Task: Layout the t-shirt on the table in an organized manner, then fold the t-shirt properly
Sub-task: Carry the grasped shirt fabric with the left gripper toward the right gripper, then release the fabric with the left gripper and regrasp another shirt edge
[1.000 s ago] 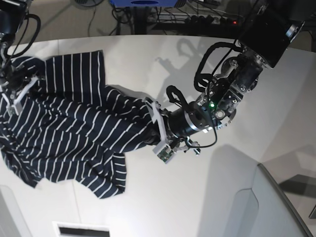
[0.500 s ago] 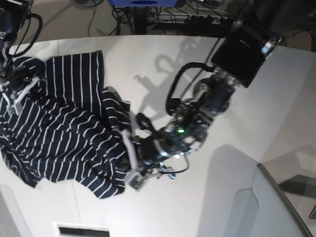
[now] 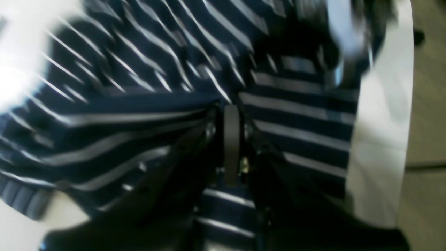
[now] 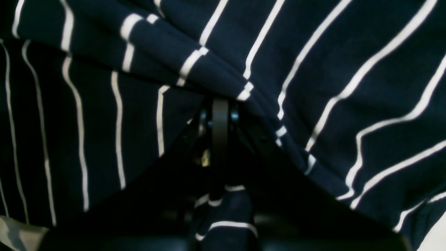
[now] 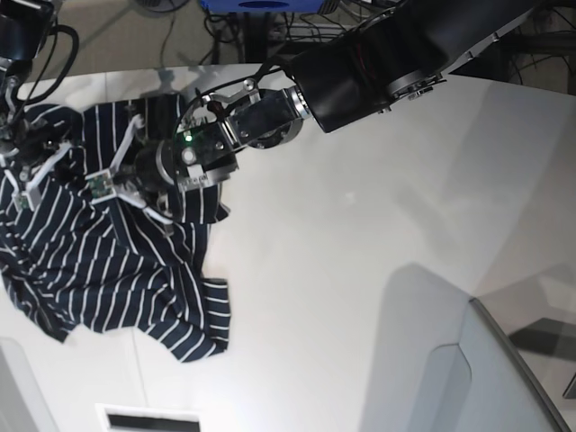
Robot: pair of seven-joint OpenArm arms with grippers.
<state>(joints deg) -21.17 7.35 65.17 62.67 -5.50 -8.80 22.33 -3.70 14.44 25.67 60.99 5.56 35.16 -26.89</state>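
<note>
Both grippers are clenched on the striped t-shirt (image 5: 108,270): left gripper (image 5: 117,180) and right gripper (image 5: 31,175). It lies crumpled on the white table's (image 5: 360,270) left part.

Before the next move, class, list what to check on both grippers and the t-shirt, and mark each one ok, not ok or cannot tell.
1. Left gripper shut on the t-shirt: ok.
2. Right gripper shut on the t-shirt: ok.
3. T-shirt spread flat: not ok, bunched and creased.
4. T-shirt wholly on the table: ok in the base view.
5. Which parts of the shirt are gripped: cannot tell.
</note>
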